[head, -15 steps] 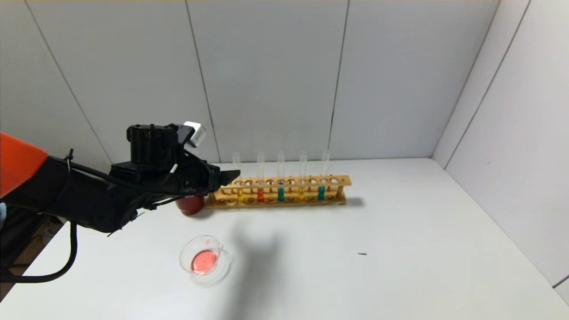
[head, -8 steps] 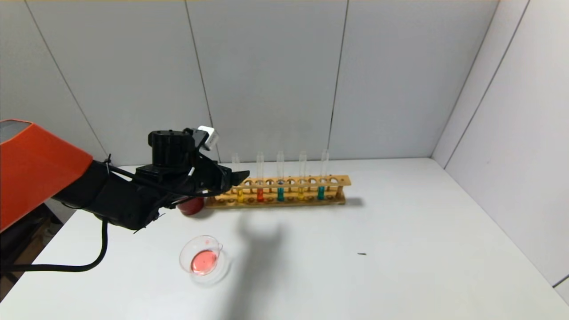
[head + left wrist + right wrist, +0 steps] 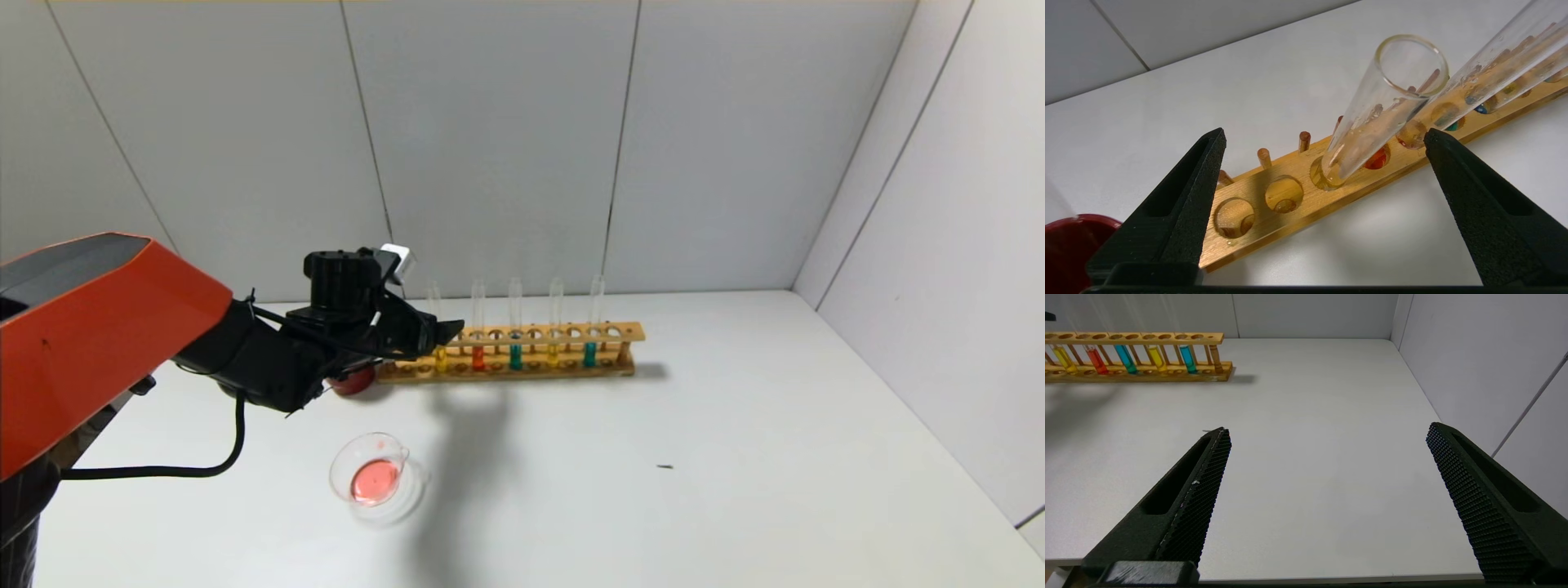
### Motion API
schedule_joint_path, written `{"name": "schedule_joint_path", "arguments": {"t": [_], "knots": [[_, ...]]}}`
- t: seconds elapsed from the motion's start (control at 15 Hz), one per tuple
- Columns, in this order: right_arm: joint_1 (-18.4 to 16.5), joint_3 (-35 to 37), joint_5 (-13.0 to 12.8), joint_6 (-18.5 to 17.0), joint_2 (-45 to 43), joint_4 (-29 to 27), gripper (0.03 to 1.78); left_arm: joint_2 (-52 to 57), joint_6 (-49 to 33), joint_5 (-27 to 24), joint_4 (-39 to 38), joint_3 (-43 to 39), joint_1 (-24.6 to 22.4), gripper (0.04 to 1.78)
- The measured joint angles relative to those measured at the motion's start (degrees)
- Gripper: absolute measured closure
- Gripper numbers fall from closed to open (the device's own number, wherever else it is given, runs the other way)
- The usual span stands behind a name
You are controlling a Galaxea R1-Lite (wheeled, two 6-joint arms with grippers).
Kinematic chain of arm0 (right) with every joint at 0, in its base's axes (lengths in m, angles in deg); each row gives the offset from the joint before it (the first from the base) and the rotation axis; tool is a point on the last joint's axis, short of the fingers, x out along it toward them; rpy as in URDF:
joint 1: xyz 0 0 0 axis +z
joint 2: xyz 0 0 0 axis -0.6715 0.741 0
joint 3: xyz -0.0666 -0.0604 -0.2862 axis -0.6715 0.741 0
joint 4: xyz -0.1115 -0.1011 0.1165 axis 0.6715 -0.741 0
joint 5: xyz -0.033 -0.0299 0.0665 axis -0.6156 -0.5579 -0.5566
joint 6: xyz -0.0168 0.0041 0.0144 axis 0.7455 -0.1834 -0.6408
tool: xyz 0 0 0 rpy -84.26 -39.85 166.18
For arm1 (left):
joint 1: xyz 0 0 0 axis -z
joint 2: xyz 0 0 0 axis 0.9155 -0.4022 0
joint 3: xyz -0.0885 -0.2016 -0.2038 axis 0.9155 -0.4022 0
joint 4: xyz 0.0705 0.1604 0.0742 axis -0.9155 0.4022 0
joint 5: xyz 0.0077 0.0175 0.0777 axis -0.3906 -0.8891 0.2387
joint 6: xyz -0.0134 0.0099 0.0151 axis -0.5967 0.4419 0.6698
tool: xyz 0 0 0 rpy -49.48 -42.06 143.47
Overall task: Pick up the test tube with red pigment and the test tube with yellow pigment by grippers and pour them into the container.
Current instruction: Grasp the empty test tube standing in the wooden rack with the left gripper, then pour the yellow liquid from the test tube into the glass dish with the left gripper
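Yellow tube: the slim clear glass test tube with yellow pigment (image 3: 439,343) is standing upright in the left end of the long wooden test tube rack (image 3: 624,333); in the left wrist view its open mouth (image 3: 1372,118) is rising between the two black fingers, touching neither.

Red tube: the slim clear glass test tube with orange-red pigment (image 3: 478,339) is standing in the rack just right of the yellow one, with a teal-liquid tube (image 3: 515,335), a second yellow tube (image 3: 554,333) and a second teal tube (image 3: 591,333) further along the row.

Left fingers: the black left gripper (image 3: 447,331) is spreading its pointed fingers (image 3: 1180,200) wide, one on each side of the yellow tube, holding nothing.

Left arm pose: the black arm with its orange shell (image 3: 90,327) is reaching in from the left, roughly level, its tips sitting at the rack's left end at about the height of the top rail.

Container: the low clear glass dish with a pour lip (image 3: 371,478) is sitting on the white table (image 3: 735,457) nearer the robot than the rack, well apart from it, holding a pool of pinkish-red liquid.

Red cup: an opaque dark red cup (image 3: 353,380) is standing just beside the rack's left end, partly hidden under the left gripper.

Right fingers: the black right gripper (image 3: 1327,502) is showing its ribbed fingers (image 3: 1196,498) wide apart and empty, hanging over the bare table well away from the rack.
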Motion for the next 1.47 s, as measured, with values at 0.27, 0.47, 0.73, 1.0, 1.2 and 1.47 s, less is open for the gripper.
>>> {"name": "schedule_joint_path", "arguments": {"t": [0.27,0.47,0.73,1.0,1.2,1.47], "knots": [[0.0,0.0,0.04,0.02,0.0,0.0,0.06,-1.4,0.06,-0.2,-0.22,1.17,0.02,0.32],[0.0,0.0,0.01,0.0,0.0,0.0,0.06,-1.67,0.06,-0.13,-0.22,1.46,0.0,0.75],[0.0,0.0,0.01,0.02,0.0,0.0,0.06,-1.62,0.15,-0.09,-0.09,2.57,0.22,1.43],[0.0,0.0,0.0,0.02,0.0,0.0,0.06,-0.57,0.2,0.02,0.06,3.04,0.22,1.51],[0.0,0.0,0.0,0.02,0.0,0.0,0.06,0.77,0.43,0.05,0.39,2.95,0.22,1.51],[0.0,0.0,0.01,0.0,0.0,0.0,0.06,4.77,0.94,0.0,3.45,3.15,0.2,1.51]]}}
